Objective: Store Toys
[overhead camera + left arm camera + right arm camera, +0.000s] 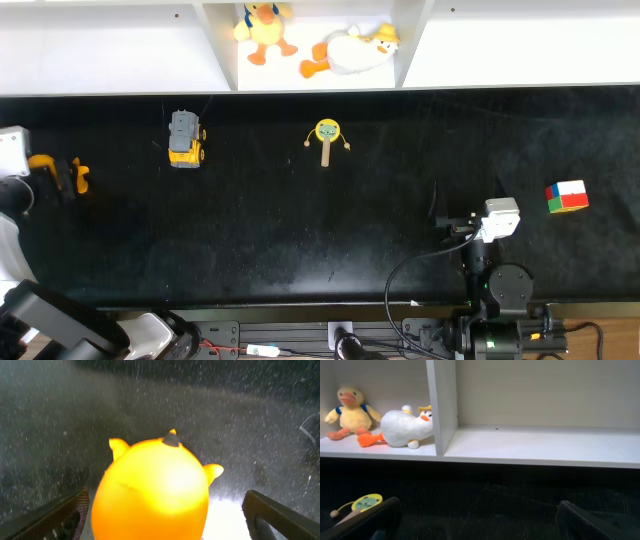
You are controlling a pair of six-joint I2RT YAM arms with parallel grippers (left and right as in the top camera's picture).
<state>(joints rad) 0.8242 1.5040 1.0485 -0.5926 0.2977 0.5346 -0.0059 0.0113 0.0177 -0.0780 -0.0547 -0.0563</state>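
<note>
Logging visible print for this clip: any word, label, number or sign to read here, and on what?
None can be read.
The rattle bears a small green picture, too small to tell any letters.
The truck, the cube, the yellow duck, the white duck and the yellow toy show no print.

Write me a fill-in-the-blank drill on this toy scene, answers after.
1. The white plush duck lies beside the yellow plush duck in the ___ compartment of the shelf.
2. The colour cube sits nearest the ___ arm.
3. In the top view, the toy truck stands ___ of the rattle drum.
4. The left pincer, fingers open, straddles a round ___ toy.

Answers: middle; right; left; yellow.
</note>
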